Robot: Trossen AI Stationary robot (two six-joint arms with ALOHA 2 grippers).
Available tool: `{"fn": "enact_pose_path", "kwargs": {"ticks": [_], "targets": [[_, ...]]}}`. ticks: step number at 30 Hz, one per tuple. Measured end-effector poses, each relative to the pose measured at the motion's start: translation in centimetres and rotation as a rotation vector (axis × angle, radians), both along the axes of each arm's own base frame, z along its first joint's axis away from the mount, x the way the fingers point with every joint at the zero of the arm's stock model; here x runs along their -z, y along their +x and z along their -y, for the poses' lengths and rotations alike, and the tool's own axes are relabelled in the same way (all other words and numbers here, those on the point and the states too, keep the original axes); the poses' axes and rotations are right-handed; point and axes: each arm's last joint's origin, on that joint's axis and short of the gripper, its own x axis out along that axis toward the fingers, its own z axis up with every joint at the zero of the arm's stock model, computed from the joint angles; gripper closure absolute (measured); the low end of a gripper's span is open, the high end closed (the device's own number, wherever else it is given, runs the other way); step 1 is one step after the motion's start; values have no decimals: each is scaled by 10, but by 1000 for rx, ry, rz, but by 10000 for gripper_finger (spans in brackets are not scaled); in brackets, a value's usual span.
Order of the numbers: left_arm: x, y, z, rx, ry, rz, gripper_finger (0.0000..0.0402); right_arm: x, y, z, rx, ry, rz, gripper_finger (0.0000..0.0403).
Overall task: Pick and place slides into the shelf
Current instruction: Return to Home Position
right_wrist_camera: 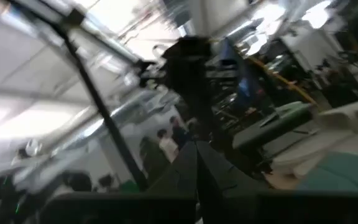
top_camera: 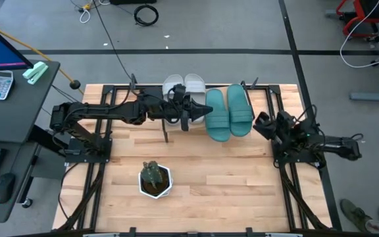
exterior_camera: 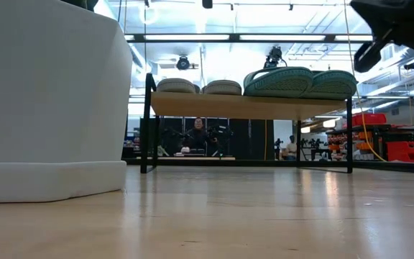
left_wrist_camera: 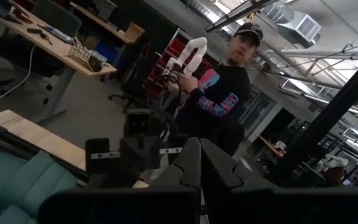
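Note:
The shelf (exterior_camera: 250,106) stands at the table's far side. On its top board rest a light grey pair of slides (top_camera: 184,85) (exterior_camera: 196,86) and, to their right, a teal pair of slides (top_camera: 229,112) (exterior_camera: 300,80), soles down. My left gripper (top_camera: 201,110) (left_wrist_camera: 201,168) hangs shut above the shelf, between the two pairs, holding nothing. My right gripper (top_camera: 260,122) (right_wrist_camera: 197,168) is shut and held up at the table's right, just right of the teal pair, with its arm folded back.
A small plant in a white pot (top_camera: 155,179) (exterior_camera: 49,101) stands near the table's front, left of centre. Bare wooden tabletop (top_camera: 229,178) lies between the pot and the right arm's base. A person (left_wrist_camera: 219,93) stands in the room beyond the table.

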Motion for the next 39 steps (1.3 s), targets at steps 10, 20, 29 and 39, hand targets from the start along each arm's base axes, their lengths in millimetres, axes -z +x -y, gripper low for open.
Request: {"fn": "enact_pose_path", "kwargs": {"ticks": [10,20,29,39], "targets": [[2,0,0,3,-27,-22,398,18,7,-4,-50,-121,-194,399],[2,0,0,2,-26,-22,397,7,1,-5,-21,-237,-381,400],[2,0,0,2,-27,-25,399,-4,-4,-3,53,-300,-410,401],[2,0,0,1,-27,-26,398,-5,-1,-4,52,-318,-263,401]]}}
